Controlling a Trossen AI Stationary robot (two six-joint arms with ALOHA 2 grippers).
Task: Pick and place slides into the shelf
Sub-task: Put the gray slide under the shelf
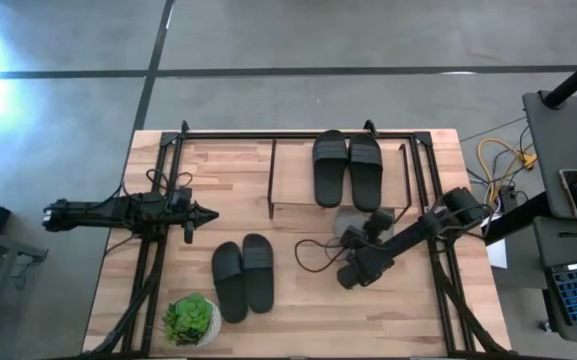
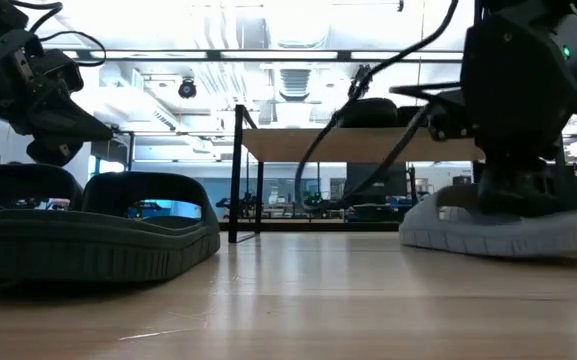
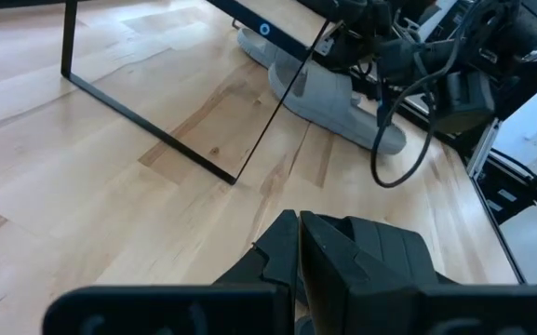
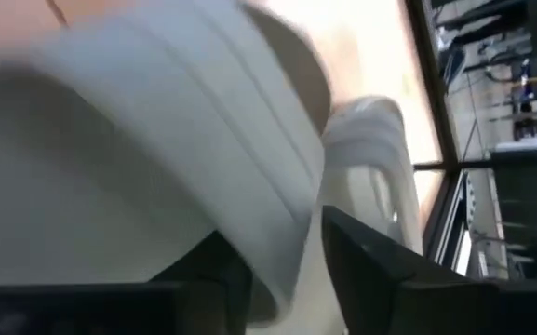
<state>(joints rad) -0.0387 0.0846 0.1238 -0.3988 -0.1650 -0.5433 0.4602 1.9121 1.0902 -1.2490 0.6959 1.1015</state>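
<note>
Light grey slides (image 2: 508,228) lie directly under our right gripper (image 1: 356,272), on the table (image 1: 298,310) just in front of the shelf (image 1: 298,170). In the right wrist view the wide strap (image 4: 240,177) of one grey slide sits between our fingers (image 4: 380,270), which stand partly apart around it; we cannot tell whether they press on it. One black pair (image 1: 348,167) rests on the shelf's board, beyond the right gripper. A second black pair (image 1: 243,277) lies on the table off to that gripper's left, with a green potted plant (image 1: 190,320) just past it. Our left gripper (image 1: 204,212) hangs above bare wood well apart from the grey slides, fingers pressed together with nothing between them.
</note>
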